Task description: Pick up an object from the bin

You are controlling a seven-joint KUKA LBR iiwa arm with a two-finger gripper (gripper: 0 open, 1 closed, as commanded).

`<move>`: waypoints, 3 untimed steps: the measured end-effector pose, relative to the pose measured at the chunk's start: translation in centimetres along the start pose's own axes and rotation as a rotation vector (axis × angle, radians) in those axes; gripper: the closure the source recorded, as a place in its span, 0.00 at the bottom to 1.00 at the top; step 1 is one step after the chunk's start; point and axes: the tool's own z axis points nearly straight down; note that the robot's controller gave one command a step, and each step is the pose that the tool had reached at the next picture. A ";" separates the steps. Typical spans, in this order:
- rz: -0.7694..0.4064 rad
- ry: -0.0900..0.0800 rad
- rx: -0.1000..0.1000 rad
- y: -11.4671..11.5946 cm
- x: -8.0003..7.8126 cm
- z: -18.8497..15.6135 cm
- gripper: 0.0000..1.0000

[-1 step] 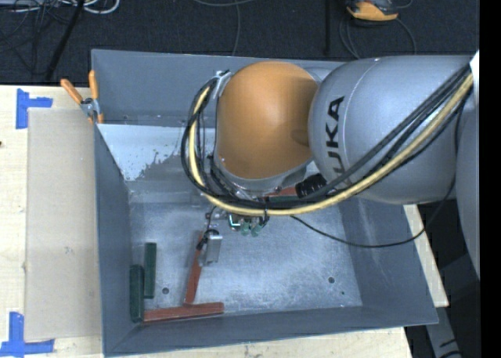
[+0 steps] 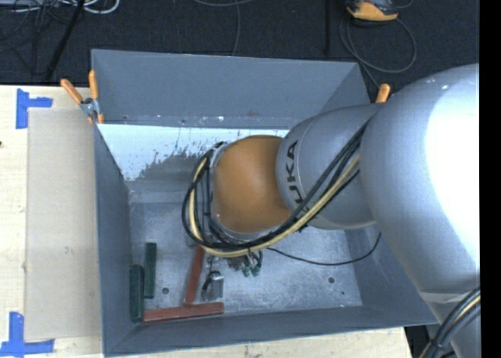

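Where the bin's (image 2: 235, 98) floor nears its front wall, a slim reddish-brown strip (image 2: 194, 274) lies slanted. The arm (image 2: 352, 168) bends steeply down, gripper (image 2: 211, 284) just beside the strip; its clasp cannot be told.

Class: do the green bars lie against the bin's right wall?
No, the green bars lie by the left wall of the bin, beside the brown bars.

The end effector (image 2: 212, 281) is largely hidden under the orange wrist cover (image 2: 241, 184); the brown strip (image 2: 192, 282) beside it is partly covered.
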 end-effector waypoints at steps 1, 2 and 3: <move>-0.089 -0.010 -0.002 0.2 -2.0 -1.4 0.00; -0.589 -0.007 0.000 1.0 0.0 -0.4 0.00; -0.584 -0.007 0.000 0.9 -0.1 -0.4 1.00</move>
